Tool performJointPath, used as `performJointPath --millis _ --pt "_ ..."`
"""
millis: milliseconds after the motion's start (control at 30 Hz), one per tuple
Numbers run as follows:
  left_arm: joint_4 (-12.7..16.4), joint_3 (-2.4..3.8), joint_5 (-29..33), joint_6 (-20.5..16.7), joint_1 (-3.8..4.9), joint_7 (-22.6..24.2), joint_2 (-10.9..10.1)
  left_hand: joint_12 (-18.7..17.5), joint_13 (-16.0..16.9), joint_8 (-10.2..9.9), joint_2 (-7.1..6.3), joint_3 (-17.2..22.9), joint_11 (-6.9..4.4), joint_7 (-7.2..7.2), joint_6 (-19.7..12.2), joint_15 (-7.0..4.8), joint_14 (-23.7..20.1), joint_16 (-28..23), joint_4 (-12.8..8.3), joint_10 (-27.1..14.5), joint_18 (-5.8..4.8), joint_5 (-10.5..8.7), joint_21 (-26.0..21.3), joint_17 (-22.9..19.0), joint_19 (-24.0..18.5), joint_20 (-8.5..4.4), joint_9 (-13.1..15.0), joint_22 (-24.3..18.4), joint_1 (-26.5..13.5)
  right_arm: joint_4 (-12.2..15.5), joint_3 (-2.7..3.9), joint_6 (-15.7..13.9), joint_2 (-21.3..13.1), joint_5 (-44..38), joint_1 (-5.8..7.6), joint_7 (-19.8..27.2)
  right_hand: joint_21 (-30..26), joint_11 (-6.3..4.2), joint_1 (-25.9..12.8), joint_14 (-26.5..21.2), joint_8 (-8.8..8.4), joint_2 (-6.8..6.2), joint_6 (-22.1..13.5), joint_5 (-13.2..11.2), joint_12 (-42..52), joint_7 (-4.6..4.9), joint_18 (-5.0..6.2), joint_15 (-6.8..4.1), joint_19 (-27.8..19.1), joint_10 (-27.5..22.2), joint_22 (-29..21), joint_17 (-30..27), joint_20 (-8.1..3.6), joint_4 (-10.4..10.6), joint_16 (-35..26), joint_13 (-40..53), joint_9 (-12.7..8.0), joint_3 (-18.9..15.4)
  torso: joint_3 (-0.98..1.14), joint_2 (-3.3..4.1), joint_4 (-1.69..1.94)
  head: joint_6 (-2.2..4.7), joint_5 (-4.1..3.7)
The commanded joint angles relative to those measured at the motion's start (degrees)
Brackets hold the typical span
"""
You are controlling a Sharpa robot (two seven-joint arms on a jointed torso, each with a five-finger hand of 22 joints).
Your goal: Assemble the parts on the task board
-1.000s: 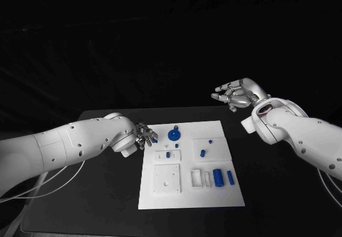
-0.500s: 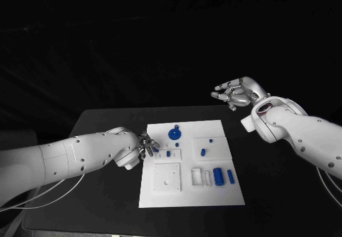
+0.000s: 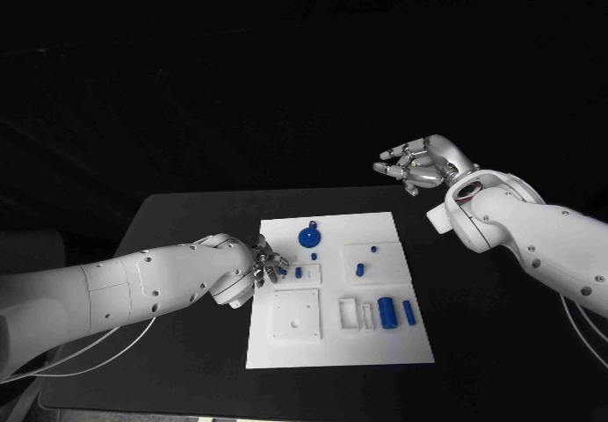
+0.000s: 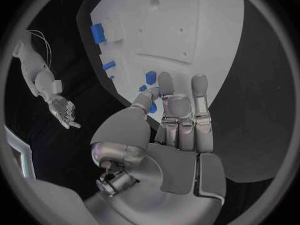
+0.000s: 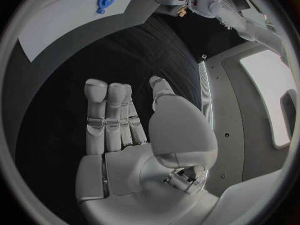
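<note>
The white task board (image 3: 340,338) lies mid-table and carries a round blue disc (image 3: 308,236), a small blue peg (image 3: 298,272), another small blue piece (image 3: 358,270) and a blue cylinder (image 3: 387,313). My left hand (image 3: 266,264) is low over the board's left edge. In the left wrist view its thumb and a finger (image 4: 165,87) pinch a small blue part (image 4: 153,107), with other blue pieces (image 4: 150,77) just beyond the fingertips. My right hand (image 3: 418,165) hangs high beyond the table's far right, with straight fingers, and holds nothing (image 5: 125,120).
White raised blocks (image 3: 297,321) and slots (image 3: 352,315) sit on the board's near half. Black tabletop (image 3: 190,220) surrounds the board on all sides. My right forearm (image 3: 532,237) slants over the table's right edge.
My left hand has slid along the board's left edge toward the near side, carrying the small blue part with it. The right hand has stayed in place.
</note>
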Motion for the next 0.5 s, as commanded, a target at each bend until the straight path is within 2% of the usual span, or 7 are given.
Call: performJointPath --millis 33,500 --pt "-0.3 0.02 -1.4 -0.8 -0.12 0.5 0.3 0.3 0.0 0.3 0.44 0.4 -0.24 -6.05 6.6 -0.02 0.6 -0.2 0.1 2.8 -0.58 0.36 0.4 0.1 0.0 -0.45 3.1 1.0 0.2 0.1 0.03 0.7 0.0 0.0 0.0 0.6 0.2 -0.1 -0.1 0.1 -0.07 0.42 0.3 0.3 0.3 -0.12 0.08 -0.3 0.3 0.1 3.9 0.0 -0.06 0.1 0.2 0.0 -0.1 0.2 0.02 0.03 -0.01 0.0 -0.07" --pt "-1.2 0.03 -2.9 1.3 -0.42 -0.2 0.8 0.3 -0.2 0.1 0.41 0.5 -0.21 -6.04 6.6 -0.02 0.6 -0.3 0.0 2.8 -0.58 0.34 0.4 0.1 0.0 -0.46 3.1 1.0 0.2 0.1 0.03 0.7 -0.1 0.0 -0.01 0.6 0.2 -0.1 -0.1 0.1 -0.07 0.42 0.3 0.3 0.3 -0.12 0.08 -0.3 0.3 0.1 3.9 0.0 -0.06 0.1 0.2 0.0 -0.1 0.2 0.04 0.01 0.01 -0.22 -0.18"
